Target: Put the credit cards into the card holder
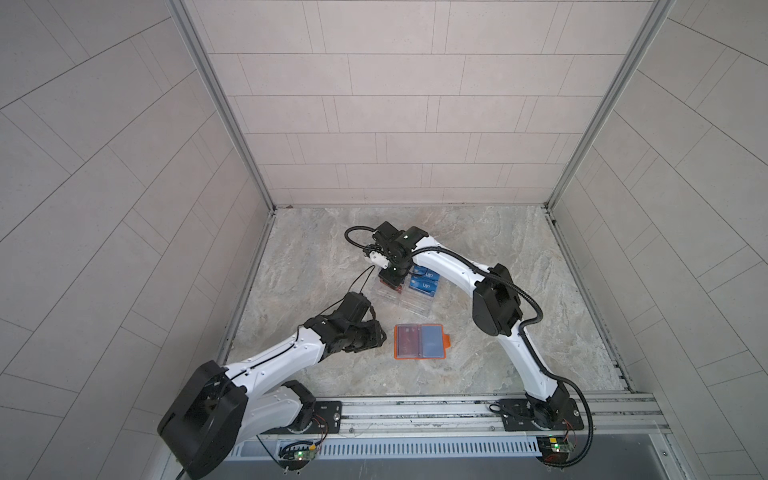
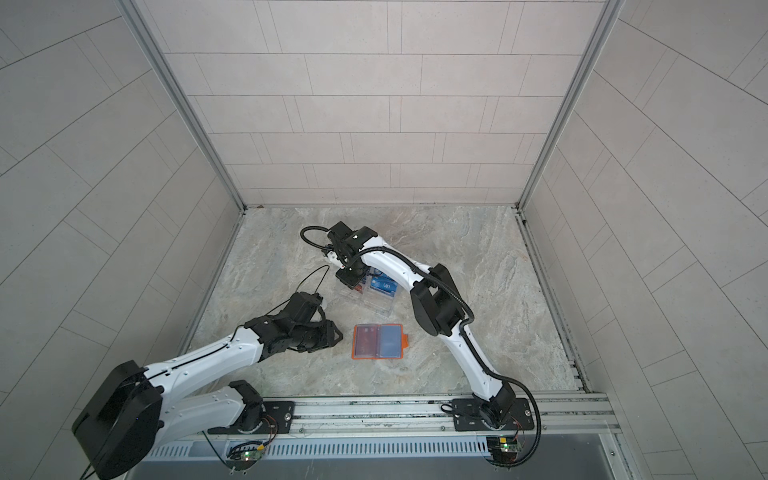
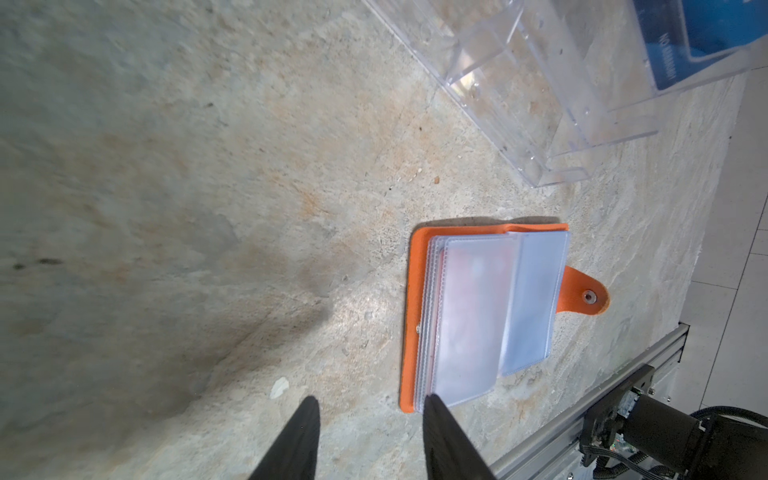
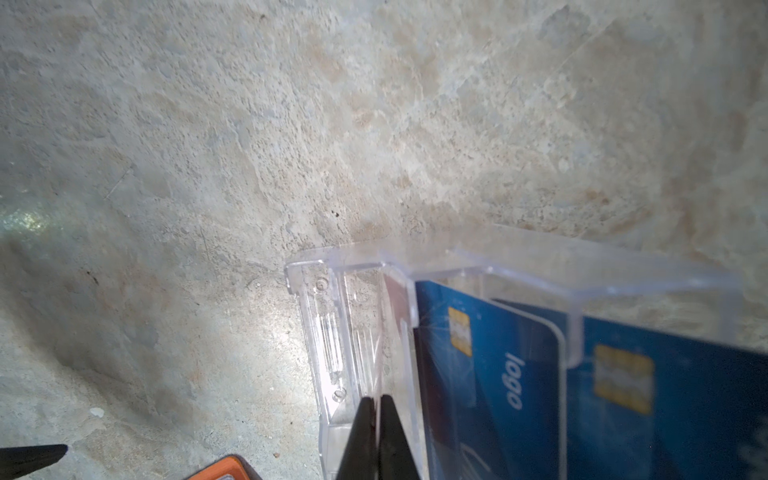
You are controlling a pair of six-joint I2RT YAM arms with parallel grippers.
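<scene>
Setting: robot test cell, lab.
Enclosure: tile-print wall panels point(image 1: 395, 104), aluminium corner posts point(image 1: 224, 108).
Base: mounting rail point(image 1: 415, 409), exposed circuit board point(image 1: 300, 456).

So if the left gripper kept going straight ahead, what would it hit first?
Probably the open orange card holder, whose near edge lies just ahead of the left gripper, though depth is unclear.

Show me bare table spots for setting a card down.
Bare stone: the far strip behind the clear racks, and right of the right arm. Crowded: left gripper beside the card holder; right gripper shut on a red card in the racks.
</scene>
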